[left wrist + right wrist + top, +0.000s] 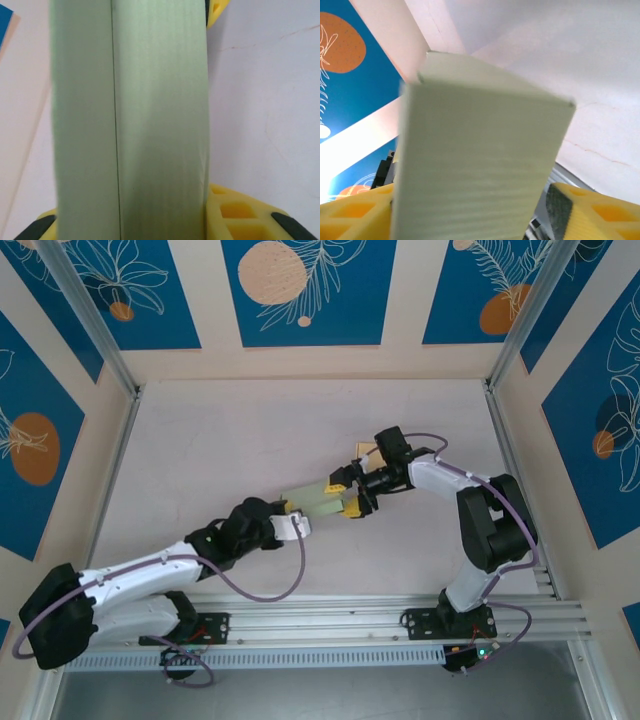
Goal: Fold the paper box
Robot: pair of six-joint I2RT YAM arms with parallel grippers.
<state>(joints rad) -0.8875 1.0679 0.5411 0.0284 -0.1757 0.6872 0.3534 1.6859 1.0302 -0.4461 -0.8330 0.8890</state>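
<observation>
paper box (315, 498): pale green, about table centre, long axis roughly 9-to-3, lifted between both grippers; can't tell if it touches the table (230, 440)
box, left wrist view: (150, 120) runs 6 to 12 through the middle of the frame, one straight crease line left of centre
box, right wrist view: (480, 165) closed flat end faces the camera, corners look square
left gripper (298, 512): at the box's 9 o'clock end, arm comes in from 8 o'clock
left pincer state: narrow, yellow fingers (235, 215) tight against both long sides of the box, holding it
right gripper (345, 497): at the box's 3 o'clock end, arm reaches in from 4 o'clock
right pincer state: wide, straddles the box; right-hand finger (600, 215) stands off the box with a visible gap, left-hand finger just beside it, contact unclear
tan piece (368, 450): flat on the table at 1 o'clock of the box, partly under the right wrist, can't tell what it is
</observation>
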